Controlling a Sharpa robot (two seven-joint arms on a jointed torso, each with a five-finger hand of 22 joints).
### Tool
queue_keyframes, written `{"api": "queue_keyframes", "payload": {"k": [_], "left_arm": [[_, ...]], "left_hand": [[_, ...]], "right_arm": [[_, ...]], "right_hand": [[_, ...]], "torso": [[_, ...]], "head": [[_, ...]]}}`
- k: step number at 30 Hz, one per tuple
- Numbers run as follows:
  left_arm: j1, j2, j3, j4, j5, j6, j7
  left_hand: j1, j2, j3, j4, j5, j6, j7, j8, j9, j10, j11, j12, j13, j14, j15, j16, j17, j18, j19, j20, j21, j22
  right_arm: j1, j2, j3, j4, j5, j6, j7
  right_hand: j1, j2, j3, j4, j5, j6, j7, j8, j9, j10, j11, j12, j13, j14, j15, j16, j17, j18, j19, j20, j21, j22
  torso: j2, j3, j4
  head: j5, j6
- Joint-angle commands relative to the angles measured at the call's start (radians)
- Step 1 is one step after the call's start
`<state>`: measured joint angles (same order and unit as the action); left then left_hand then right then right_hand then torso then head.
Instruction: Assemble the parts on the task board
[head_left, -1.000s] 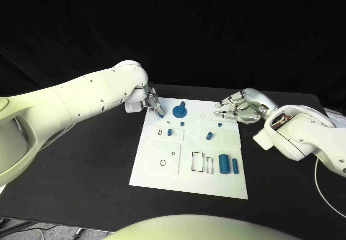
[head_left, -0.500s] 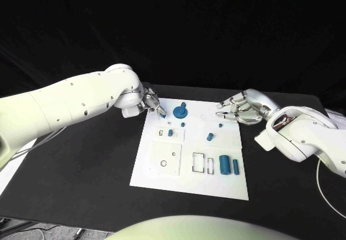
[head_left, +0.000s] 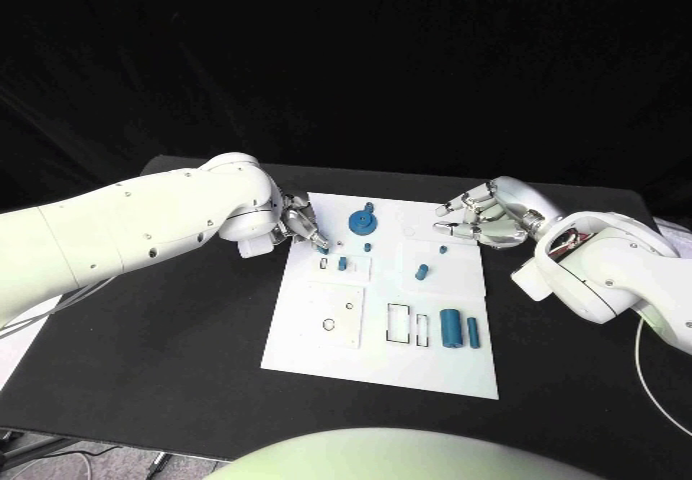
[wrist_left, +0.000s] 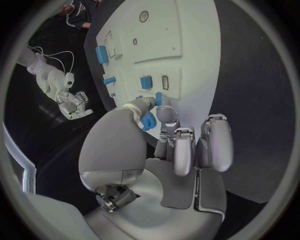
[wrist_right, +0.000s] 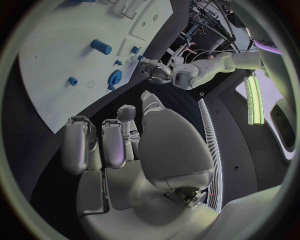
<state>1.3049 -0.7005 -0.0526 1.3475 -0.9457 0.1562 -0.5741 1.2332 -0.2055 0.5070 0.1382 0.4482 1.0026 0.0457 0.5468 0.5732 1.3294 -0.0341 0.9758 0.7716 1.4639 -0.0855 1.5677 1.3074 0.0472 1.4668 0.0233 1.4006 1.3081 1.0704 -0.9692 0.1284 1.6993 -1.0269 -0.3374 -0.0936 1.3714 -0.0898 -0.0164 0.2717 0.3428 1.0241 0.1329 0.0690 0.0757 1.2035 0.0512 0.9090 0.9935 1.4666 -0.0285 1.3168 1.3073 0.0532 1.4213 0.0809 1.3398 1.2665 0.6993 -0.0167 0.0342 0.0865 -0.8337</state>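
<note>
The white task board lies in the middle of the black table. My left hand hovers at the board's far left edge and pinches a small blue part between thumb and a finger. My right hand hangs over the board's far right corner, fingers loosely curved and apart, with nothing in them. On the board are a blue round part, a small blue peg, a blue piece in a slot, another blue piece, and two blue cylinders side by side.
Black table surrounds the board on all sides. Outlined recesses mark the board's near left part. My right hand shows in the left wrist view, and my left hand in the right wrist view.
My left hand has drawn a little nearer and higher along the board's left edge, the blue part still in its pinch. The right hand has barely moved.
</note>
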Motion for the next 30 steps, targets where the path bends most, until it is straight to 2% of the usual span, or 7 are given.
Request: {"api": "queue_keyframes", "payload": {"k": [1, 9, 24, 30], "left_arm": [[-0.009, -0.007, -0.001, 0.016, -0.026, -0.026, 0.004], [-0.017, -0.015, -0.003, 0.034, -0.055, -0.008, 0.001], [-0.019, -0.015, -0.003, 0.043, -0.078, 0.048, -0.012], [-0.02, -0.014, -0.003, 0.042, -0.083, 0.064, -0.02]], "left_hand": [[-0.005, 0.002, 0.155, -0.162, 0.005, 0.012, -0.004, -0.004, 0.001, 0.008, -0.001, 0.006, 0.001, 0.107, -0.003, 0.003, 0.263, -0.007, 0.045, -0.002, 0.007, 0.159], [-0.007, 0.001, 0.155, -0.163, 0.01, 0.013, -0.004, -0.004, 0.002, 0.009, -0.001, 0.006, 0.001, 0.107, -0.003, 0.003, 0.263, -0.008, 0.046, -0.002, 0.008, 0.16], [-0.007, 0.0, 0.154, -0.164, 0.012, 0.014, -0.004, -0.005, 0.002, 0.009, -0.002, 0.004, -0.001, 0.107, -0.003, 0.003, 0.263, -0.008, 0.047, -0.002, 0.01, 0.162], [-0.008, -0.001, 0.154, -0.165, 0.013, 0.015, -0.004, -0.005, 0.002, 0.009, -0.002, 0.004, -0.001, 0.107, -0.003, 0.003, 0.263, -0.008, 0.047, -0.002, 0.011, 0.162]], "right_arm": [[-0.001, 0.0, 0.0, 0.0, -0.001, 0.0, 0.013], [-0.003, -0.001, 0.0, 0.001, -0.001, 0.0, 0.014], [-0.004, -0.001, 0.0, 0.0, 0.033, 0.002, 0.016], [-0.004, -0.002, 0.0, 0.0, 0.034, 0.002, 0.017]], "right_hand": [[0.01, 0.004, -0.007, 0.0, 0.005, 0.001, 0.003, 0.004, 0.002, -0.007, -0.002, 0.001, -0.001, 0.044, 0.002, -0.006, 0.012, 0.018, -0.008, -0.002, -0.004, -0.001], [0.01, 0.004, -0.007, 0.0, 0.005, 0.001, 0.003, 0.004, 0.002, -0.007, -0.002, 0.001, -0.001, 0.044, 0.002, -0.006, 0.012, 0.018, -0.008, -0.002, -0.004, -0.001], [0.011, 0.004, -0.008, 0.0, 0.007, 0.001, 0.003, 0.004, 0.002, -0.007, -0.002, 0.003, 0.0, 0.044, 0.002, -0.006, 0.012, 0.018, -0.008, -0.002, -0.003, -0.001], [0.011, 0.004, -0.008, 0.0, 0.007, 0.001, 0.003, 0.004, 0.002, -0.007, -0.002, 0.003, 0.0, 0.044, 0.002, -0.006, 0.012, 0.018, -0.008, -0.002, -0.003, -0.001]], "torso": [[0.001, -0.0006, -0.0005], [0.002, 0.0, -0.0022], [0.001, 0.0006, -0.0014], [0.002, 0.0009, -0.0015]], "head": [[0.0, 0.0], [0.003, -0.005], [0.002, -0.014], [0.004, -0.014]]}}
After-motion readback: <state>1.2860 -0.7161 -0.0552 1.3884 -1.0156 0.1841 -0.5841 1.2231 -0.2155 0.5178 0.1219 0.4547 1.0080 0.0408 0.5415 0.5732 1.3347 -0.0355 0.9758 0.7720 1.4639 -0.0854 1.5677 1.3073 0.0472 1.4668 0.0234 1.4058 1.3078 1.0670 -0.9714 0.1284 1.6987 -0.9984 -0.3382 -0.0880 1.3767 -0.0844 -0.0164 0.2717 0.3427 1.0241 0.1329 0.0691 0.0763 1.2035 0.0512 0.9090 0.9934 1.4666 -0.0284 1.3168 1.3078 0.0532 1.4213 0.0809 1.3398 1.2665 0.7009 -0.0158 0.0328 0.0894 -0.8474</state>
